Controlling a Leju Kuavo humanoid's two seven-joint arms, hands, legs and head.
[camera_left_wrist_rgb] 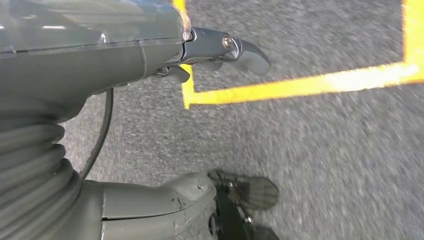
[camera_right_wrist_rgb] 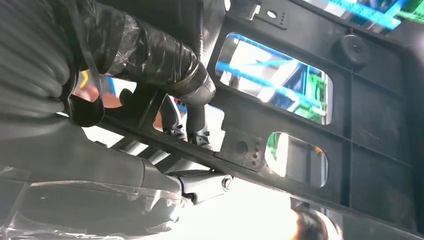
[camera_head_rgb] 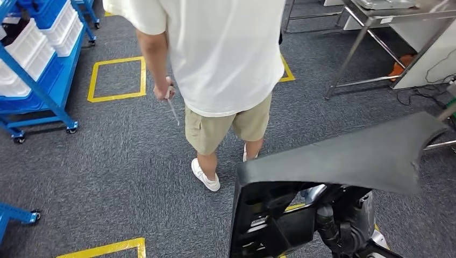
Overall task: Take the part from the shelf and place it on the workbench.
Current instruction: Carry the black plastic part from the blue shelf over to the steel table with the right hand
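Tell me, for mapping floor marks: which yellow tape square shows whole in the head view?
The yellow square beside the blue shelf, left of the person; the others are partly hidden or cropped.

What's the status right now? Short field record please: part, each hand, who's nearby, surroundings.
part: large black plastic part, carried in front of the robot
right hand: right hand grips a bar of the part's frame
left hand: left hand holds nothing, fingers apart, above grey carpet
person: person just ahead, back turned, thin rod in hand
shelf: blue shelf with white bins, far left
bench: metal workbench ahead, to the right
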